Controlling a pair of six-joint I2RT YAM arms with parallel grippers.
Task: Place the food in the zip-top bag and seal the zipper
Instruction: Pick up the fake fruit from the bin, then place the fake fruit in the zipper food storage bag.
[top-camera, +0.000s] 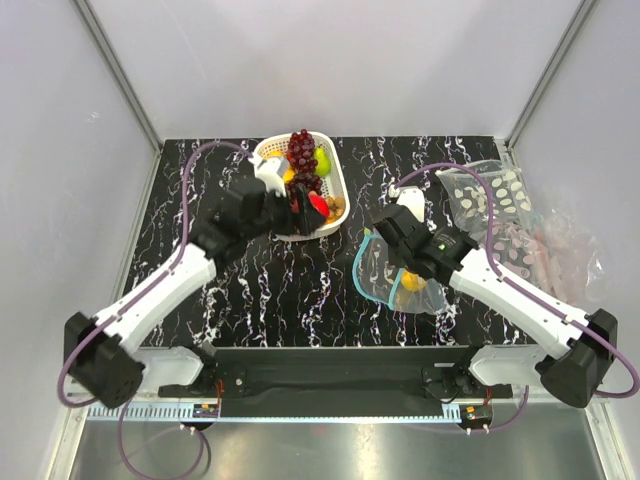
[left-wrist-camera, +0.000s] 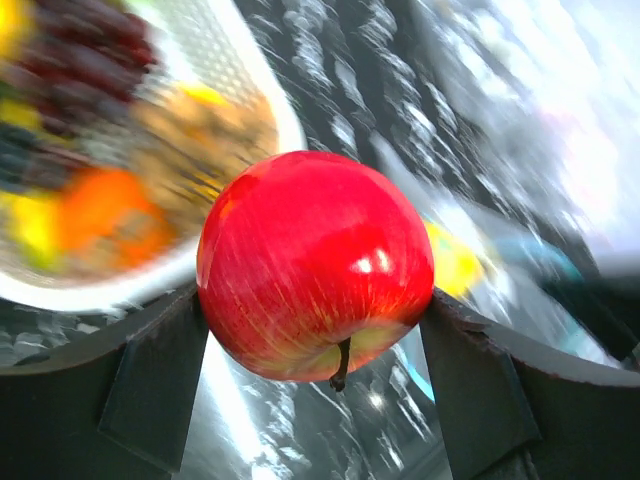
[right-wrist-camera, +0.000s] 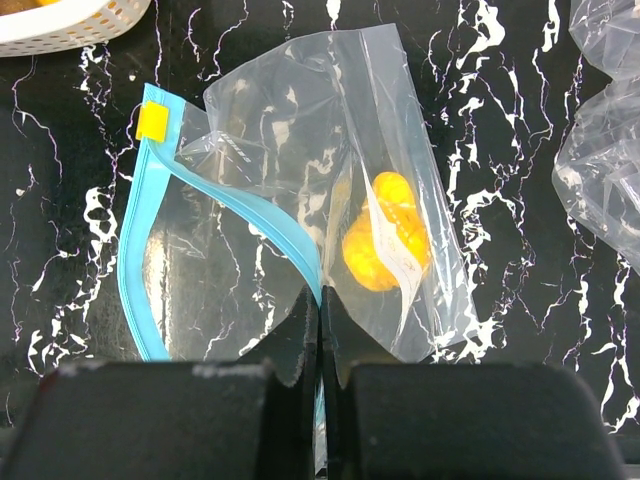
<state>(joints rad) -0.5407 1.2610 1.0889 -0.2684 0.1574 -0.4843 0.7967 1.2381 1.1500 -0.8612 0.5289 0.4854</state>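
On the worktop (top-camera: 260, 290), at 12 o'clock, the white slotted basket (top-camera: 341, 186) holds grapes (top-camera: 300, 150). At 4 o'clock the open zip-top bag (right-wrist-camera: 260, 250) holds a yellow fruit (right-wrist-camera: 385, 235). The right fingers (right-wrist-camera: 290, 340) are pinched on its zipper (right-wrist-camera: 130, 270). The left fingers (left-wrist-camera: 150, 380) clamp the red apple (left-wrist-camera: 315, 265) at the basket's 5 o'clock rim.

Left arm (top-camera: 170, 285) reaches forward-right, jaws clamped on red apple (left-wrist-camera: 315, 265). Right arm (top-camera: 510, 290) reaches forward-left, jaws pinched together on zipper (right-wrist-camera: 128, 270).
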